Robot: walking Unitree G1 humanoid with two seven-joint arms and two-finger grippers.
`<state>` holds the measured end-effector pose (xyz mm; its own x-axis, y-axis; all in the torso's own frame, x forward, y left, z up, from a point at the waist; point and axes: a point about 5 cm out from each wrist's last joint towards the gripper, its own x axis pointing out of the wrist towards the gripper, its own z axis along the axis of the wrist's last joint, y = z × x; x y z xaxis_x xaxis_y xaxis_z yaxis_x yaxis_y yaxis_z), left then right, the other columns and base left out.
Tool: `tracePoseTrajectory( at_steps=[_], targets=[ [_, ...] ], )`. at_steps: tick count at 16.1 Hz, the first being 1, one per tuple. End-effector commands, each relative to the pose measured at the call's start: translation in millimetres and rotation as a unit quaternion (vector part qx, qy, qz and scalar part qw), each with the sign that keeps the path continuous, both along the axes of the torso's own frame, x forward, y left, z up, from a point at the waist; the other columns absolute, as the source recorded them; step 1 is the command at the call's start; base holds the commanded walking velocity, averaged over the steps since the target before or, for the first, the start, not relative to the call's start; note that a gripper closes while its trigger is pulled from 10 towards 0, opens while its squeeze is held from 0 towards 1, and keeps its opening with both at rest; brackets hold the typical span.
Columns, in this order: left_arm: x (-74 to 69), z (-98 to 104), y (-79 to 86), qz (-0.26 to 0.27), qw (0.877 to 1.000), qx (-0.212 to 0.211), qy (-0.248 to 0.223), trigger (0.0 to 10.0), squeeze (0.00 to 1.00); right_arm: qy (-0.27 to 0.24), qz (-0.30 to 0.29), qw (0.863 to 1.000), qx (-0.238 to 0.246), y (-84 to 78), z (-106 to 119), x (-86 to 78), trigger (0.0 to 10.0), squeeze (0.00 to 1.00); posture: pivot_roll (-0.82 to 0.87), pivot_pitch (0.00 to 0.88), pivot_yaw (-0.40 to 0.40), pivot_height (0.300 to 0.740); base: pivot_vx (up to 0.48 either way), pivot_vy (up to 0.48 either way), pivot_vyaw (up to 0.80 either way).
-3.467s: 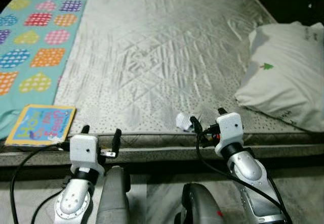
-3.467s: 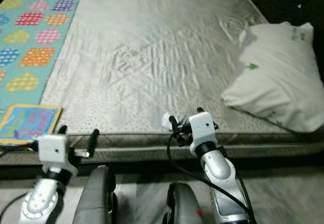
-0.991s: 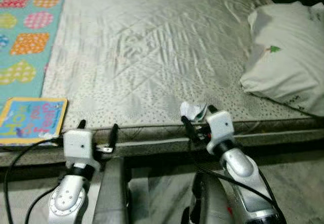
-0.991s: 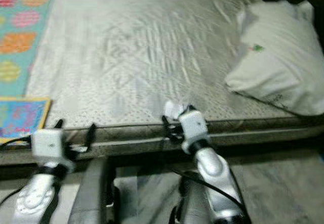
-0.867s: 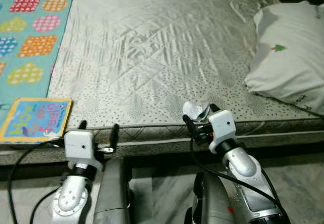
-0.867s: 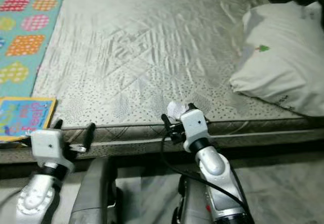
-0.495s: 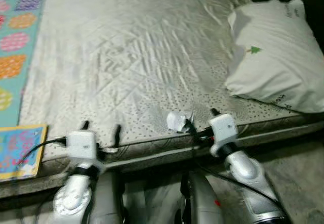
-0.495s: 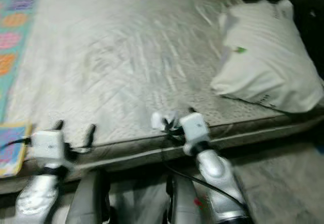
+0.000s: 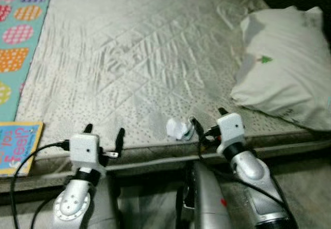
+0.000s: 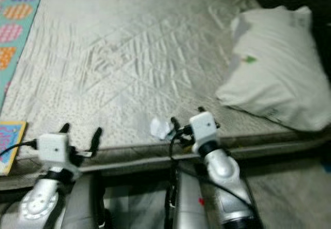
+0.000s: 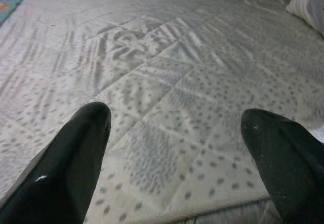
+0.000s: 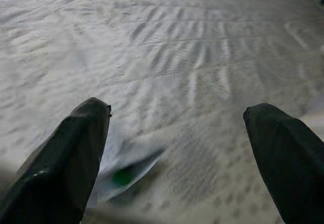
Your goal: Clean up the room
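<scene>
Here one crumpled wrapper (image 9: 178, 128) lies at the bed's (image 9: 155, 48) near edge, just left of the right pincer (image 9: 206, 124), fingers spread. One pillow (image 9: 282, 71) sits far right, one book (image 9: 18, 146) near left. The left pincer (image 9: 103, 133) hovers spread over the edge.
</scene>
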<state>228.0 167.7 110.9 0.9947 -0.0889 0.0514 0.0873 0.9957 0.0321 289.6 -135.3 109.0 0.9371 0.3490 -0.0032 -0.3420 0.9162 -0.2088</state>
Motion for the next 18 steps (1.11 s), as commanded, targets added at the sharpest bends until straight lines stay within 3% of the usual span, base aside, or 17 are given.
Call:
tracePoseTrajectory(
  at_steps=[1,6,11,14,18],
  targets=[
    [-1.0,-1,-1.2,0.0,1.0,-0.005,0.004,10.0,0.0,0.018,0.0,1.0,-0.007,-4.0,-7,-1.6,10.0,0.0,0.03,0.234,-0.064,0.555,0.0,0.0,0.0],
    [-1.3,-1,-1.0,0.004,1.0,-0.006,0.005,10.0,0.0,0.026,0.014,1.0,-0.01,-2.7,-10,-3.3,10.0,0.0,0.03,0.236,-0.067,0.525,0.0,0.0,0.0],
    [-2.1,-1,-1.1,0.008,1.0,-0.007,0.005,10.0,0.0,0.039,0.025,0.999,-0.016,-1.3,-14,-3.5,10.0,0.0,0.03,0.239,-0.069,0.525,0.0,0.0,0.0],
    [-3.7,4,-0.5,0.018,1.0,-0.007,-0.001,10.0,0.0,0.092,0.07,0.993,-0.016,10.4,-20,-0.3,10.0,0.0,0.04,0.263,-0.074,0.525,0.0,0.0,0.0],
    [-8.2,8,0.4,0.023,1.0,-0.01,-0.001,10.0,0.0,0.098,0.082,0.991,0.031,28.6,-11,18.2,10.0,0.0,0.07,0.293,-0.079,0.525,0.0,0.0,0.0]
  ],
)
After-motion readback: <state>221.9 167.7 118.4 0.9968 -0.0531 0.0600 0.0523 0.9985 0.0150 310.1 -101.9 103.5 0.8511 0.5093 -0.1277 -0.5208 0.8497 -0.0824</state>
